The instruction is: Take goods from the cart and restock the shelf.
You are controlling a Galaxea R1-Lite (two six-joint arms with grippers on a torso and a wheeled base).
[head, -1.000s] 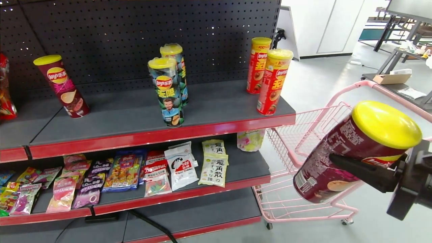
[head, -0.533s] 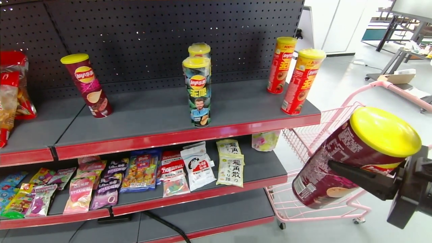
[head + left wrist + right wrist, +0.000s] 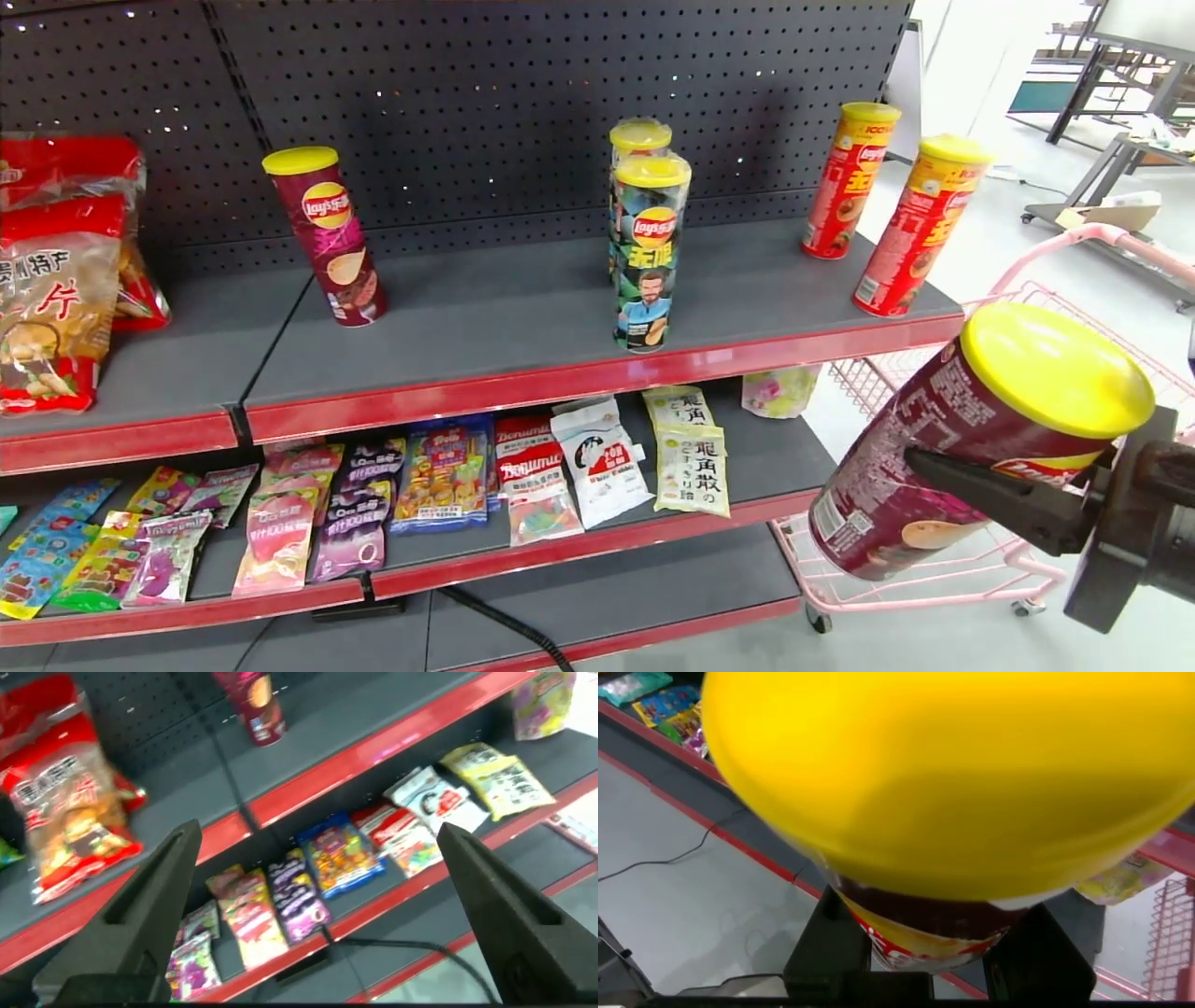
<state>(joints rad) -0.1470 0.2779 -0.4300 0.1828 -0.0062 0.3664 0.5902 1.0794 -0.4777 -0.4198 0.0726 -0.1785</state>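
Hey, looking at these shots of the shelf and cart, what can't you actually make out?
1. Head view: what lies in the pink cart; the held maroon can and right hand cover its basket.
2. Head view: the rear can; the green can in front hides all but its lid.
3. Right wrist view: most of the maroon can's body; its yellow lid blocks it.
4. Left wrist view: lower-shelf packets, blurred.

Right gripper point(image 3: 948, 439): black fingers clamped on the upper body of a tilted maroon cylindrical chip can with a yellow plastic lid point(image 3: 1018, 383), lid end nearest the wrist.
Left gripper point(image 3: 320, 831): two black fingers spread wide apart.
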